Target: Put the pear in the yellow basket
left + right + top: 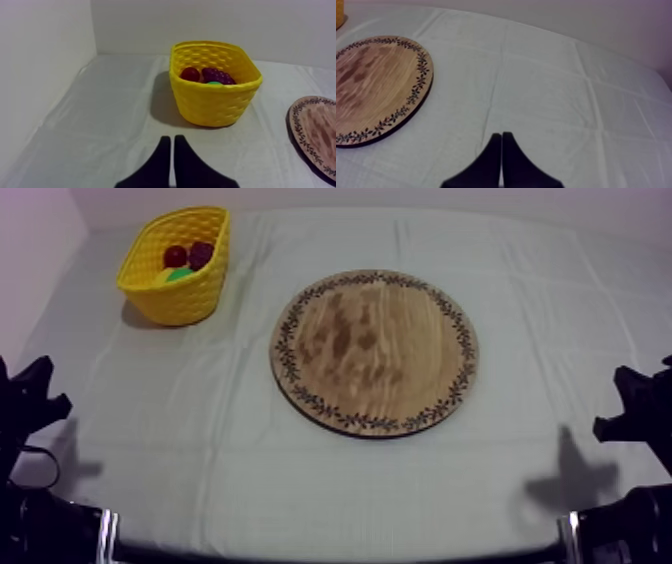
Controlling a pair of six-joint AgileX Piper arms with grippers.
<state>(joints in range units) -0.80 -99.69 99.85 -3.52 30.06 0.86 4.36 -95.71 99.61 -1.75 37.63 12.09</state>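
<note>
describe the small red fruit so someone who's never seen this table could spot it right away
Find the round wooden board mid-table; the yellow basket stands beyond its left edge, toward the far left corner. Inside, the small red fruit lies next to a bunch of grapes. It is the smooth, round, bright red one; the grapes are darker and purplish.

the desk (330,478), under a grey-white cloth (560,308), carries a round wooden board (374,351) near its middle and a yellow basket (178,293) at the far left, well apart.
</note>
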